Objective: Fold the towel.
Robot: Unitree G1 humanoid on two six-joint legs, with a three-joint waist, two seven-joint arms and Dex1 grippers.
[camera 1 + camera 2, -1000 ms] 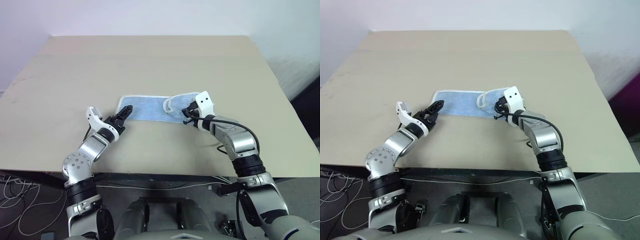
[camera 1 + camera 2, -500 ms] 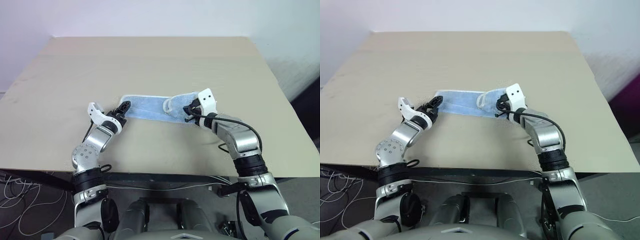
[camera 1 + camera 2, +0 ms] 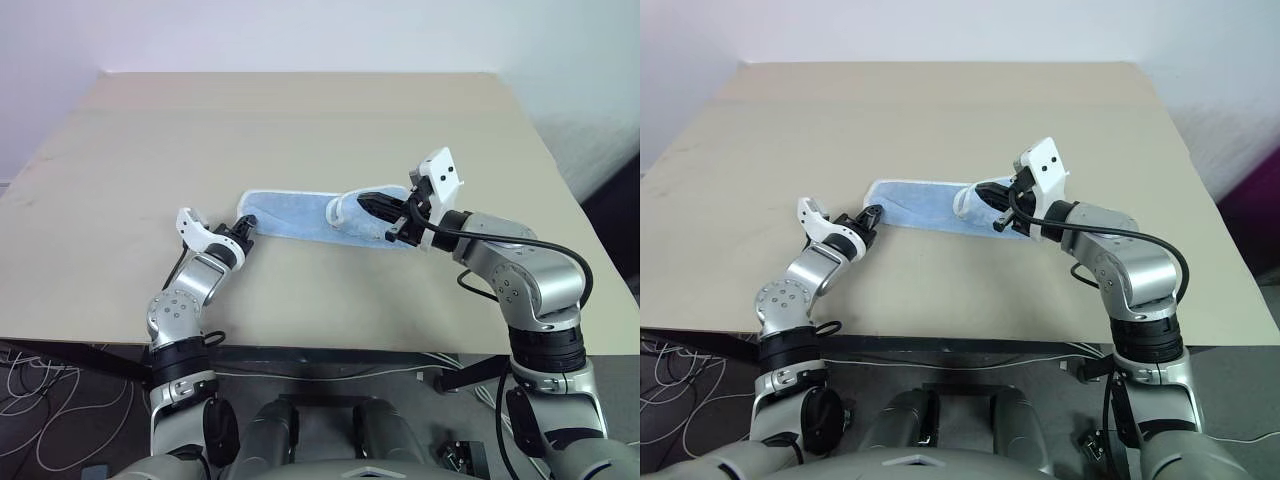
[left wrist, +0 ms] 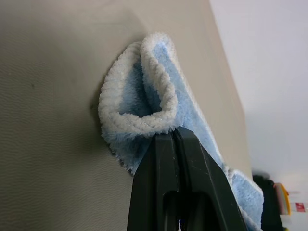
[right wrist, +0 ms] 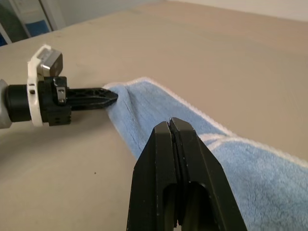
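Across the middle of the table [image 3: 120, 130], the towel [image 3: 295, 215] is stretched in a narrow blue band. Its left corner is pinched by the left gripper [image 3: 243, 226], its right end lies folded over below the empty right gripper [image 3: 385, 207].

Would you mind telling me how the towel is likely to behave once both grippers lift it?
The towel is probably floppy: its corner curls over in the left gripper. It will likely sag between the left gripper and the right gripper once each is shut on one end. The terry pile suggests it won't slip.
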